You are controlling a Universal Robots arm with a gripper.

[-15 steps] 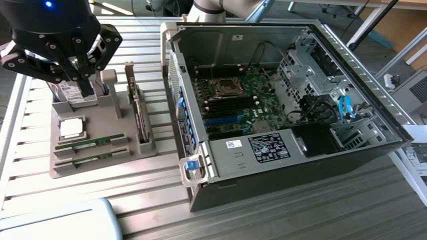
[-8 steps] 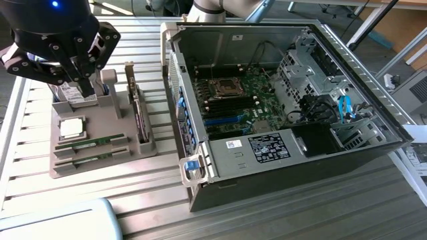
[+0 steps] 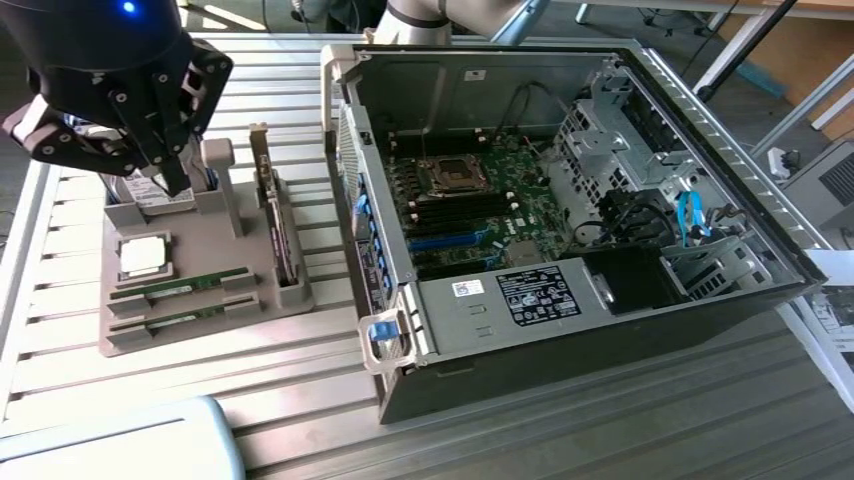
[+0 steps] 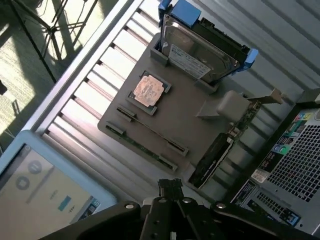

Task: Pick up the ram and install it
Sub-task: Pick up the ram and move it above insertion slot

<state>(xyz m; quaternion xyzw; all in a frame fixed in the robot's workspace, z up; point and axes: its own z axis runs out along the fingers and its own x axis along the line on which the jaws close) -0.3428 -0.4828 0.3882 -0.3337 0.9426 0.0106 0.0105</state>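
1. I see the gripper [image 3: 174, 187] at 10 o'clock in the exterior view. Its fingers are together and hold nothing.
2. It hangs over the 12 o'clock end of the gray holder [image 3: 216, 250], by the hard drive [image 4: 200, 50] standing on edge there.
3. The ram stick [image 3: 180, 288] stands on edge in a slot near the holder's 6 o'clock end.
4. The second ram stick [image 3: 187, 318] stands in the next slot, parallel and just beside the first, on its 6 o'clock side.
5. Both sticks are well apart from the gripper tips; nothing touches them.
6. The processor [image 3: 143, 256] sits in its pocket at 12 o'clock of the ram stick, between the sticks and the gripper.
7. The expansion card [image 3: 274, 235] stands on edge along the holder's 3 o'clock side.
8. The computer case [image 3: 441, 330] lies open at 3 o'clock of the holder, with the motherboard [image 3: 474, 205] exposed.
9. The tablet [image 3: 120, 440] is at the 7 o'clock corner of the exterior view.
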